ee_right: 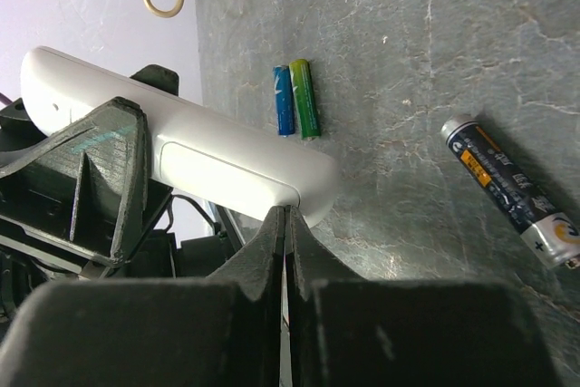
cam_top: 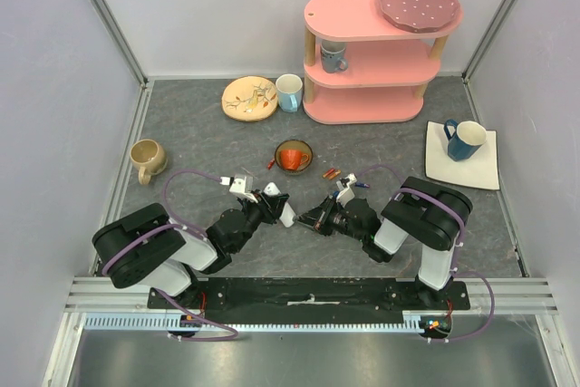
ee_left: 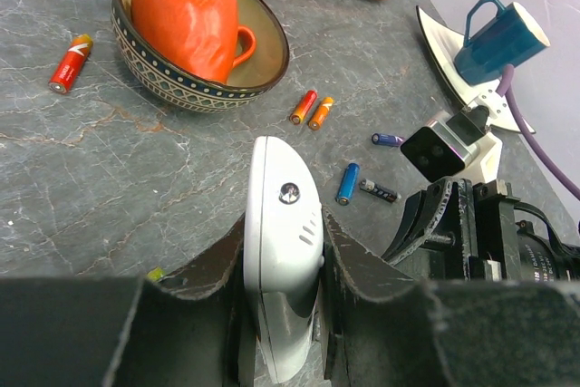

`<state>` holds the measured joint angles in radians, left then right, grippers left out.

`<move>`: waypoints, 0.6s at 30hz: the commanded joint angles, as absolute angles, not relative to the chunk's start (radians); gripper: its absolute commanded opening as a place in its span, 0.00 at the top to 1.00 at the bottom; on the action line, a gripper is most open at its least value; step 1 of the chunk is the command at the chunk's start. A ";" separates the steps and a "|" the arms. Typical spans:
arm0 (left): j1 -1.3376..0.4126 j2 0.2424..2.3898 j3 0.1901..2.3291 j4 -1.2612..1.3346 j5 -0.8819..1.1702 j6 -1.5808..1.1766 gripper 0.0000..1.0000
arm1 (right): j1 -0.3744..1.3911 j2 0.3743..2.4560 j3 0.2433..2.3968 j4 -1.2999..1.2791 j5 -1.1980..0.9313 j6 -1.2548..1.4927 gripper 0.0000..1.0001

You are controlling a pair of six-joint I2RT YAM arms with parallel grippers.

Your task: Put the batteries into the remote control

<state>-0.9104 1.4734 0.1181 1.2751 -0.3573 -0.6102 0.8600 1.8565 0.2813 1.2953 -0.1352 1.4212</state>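
My left gripper [ee_left: 284,228] is shut on the white remote control [ee_left: 281,197] and holds it edge-up just above the table; it also shows in the top view [cam_top: 286,215]. My right gripper [ee_right: 286,217] is shut, its tips touching the edge of the remote's [ee_right: 217,159] back cover. Loose batteries lie on the table: a red one [ee_left: 71,62], a red and orange pair [ee_left: 311,109], a blue one [ee_left: 348,183], two dark ones [ee_left: 379,190], a blue and green pair [ee_right: 294,100] and a dark one [ee_right: 510,189].
A patterned bowl [cam_top: 281,148] holding an orange cup stands just beyond the grippers. A beige mug [cam_top: 147,159] is at the left, a blue mug on a white square plate [cam_top: 485,174] at the right, a pink shelf [cam_top: 372,106] and a plate [cam_top: 249,97] at the back.
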 commanded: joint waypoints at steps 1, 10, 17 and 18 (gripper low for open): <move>-0.936 1.480 0.129 1.529 -0.327 -0.641 0.98 | 0.857 1.850 0.327 1.577 -0.135 1.413 0.99; -0.934 1.476 0.127 1.529 -0.339 -0.629 0.98 | 0.857 1.829 0.325 1.554 -0.143 1.402 1.00; -0.936 1.460 0.133 1.500 -0.348 -0.588 0.98 | 0.856 1.787 0.318 1.510 -0.144 1.378 1.00; -0.936 1.454 0.135 1.493 -0.350 -0.580 0.98 | 0.859 1.786 0.318 1.508 -0.144 1.376 1.00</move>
